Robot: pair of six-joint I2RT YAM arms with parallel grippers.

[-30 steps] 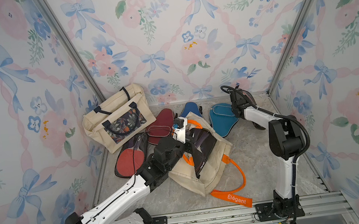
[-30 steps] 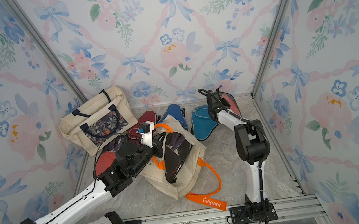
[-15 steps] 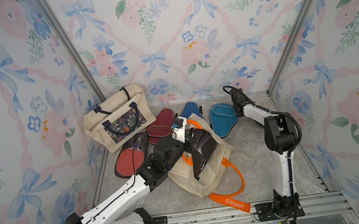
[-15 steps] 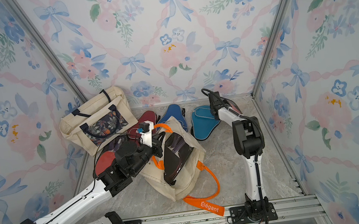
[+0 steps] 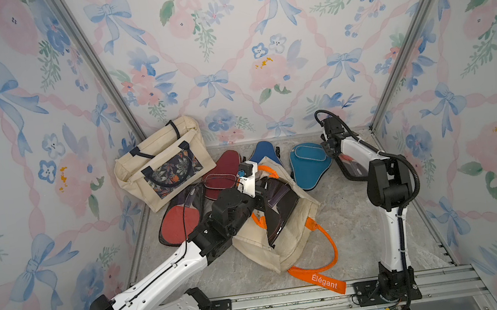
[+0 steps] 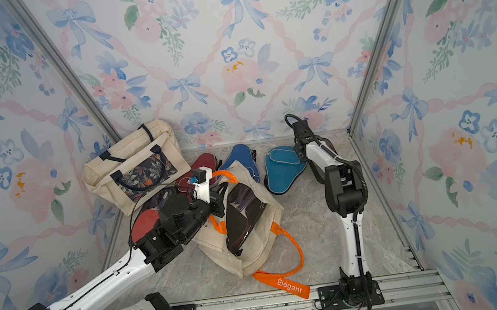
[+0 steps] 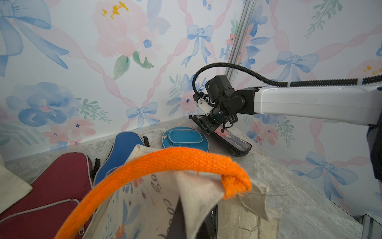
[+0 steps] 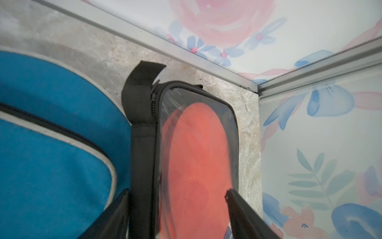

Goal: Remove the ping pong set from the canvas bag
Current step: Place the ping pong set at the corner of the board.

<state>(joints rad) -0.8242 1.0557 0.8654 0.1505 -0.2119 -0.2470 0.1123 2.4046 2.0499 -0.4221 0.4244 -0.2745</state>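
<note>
floral bow-patterned walls (image 5: 259,47), metal corner posts (image 5: 97,68), mottled grey floor (image 5: 354,223), perhaps stone, soft even light

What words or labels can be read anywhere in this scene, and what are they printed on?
"Élégant": white letters on the loose end of the orange strap, legible in both top views.
Dark cursive print on the canvas bag, in the left wrist view: only a few letters show between folds, too cut off to read.
No other text, number or brand can be made out.
</note>
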